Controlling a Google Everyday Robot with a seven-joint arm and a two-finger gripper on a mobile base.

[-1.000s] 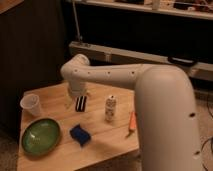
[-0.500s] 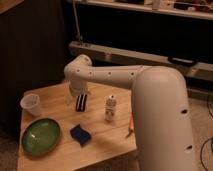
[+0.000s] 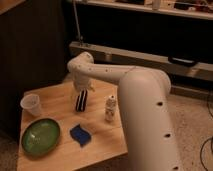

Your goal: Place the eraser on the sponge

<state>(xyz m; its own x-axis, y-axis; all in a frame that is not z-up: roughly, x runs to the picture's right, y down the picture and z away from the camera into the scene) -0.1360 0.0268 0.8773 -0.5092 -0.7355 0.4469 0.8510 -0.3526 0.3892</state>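
The white arm [image 3: 145,100] reaches in from the right side and bends over the wooden tabletop [image 3: 57,97]. Its pincer [image 3: 81,94] points down over the middle of the tabletop, somewhat toward the far edge. The pincer is spread open and grips nothing.

Directly under it is the eraser [image 3: 80,103], a dark block with pale stripes running along its length. Its long side points from the far edge toward the near edge. The upper end of the eraser lines up with the pincer's tip in view, but the two do not touch.

The sponge [image 3: 80,134], deep blue with wavy edges, lies flat close to the near edge, straight in front of the eraser and apart from it, with bare wood between them.

A round green bowl [image 3: 41,136] sits at the near left corner as seen, just beside the sponge. A pale plastic cup [image 3: 31,105] stands upright at the left edge, behind the bowl. A small white bottle [image 3: 110,108] stands upright toward the right edge, near the eraser and close against the arm.
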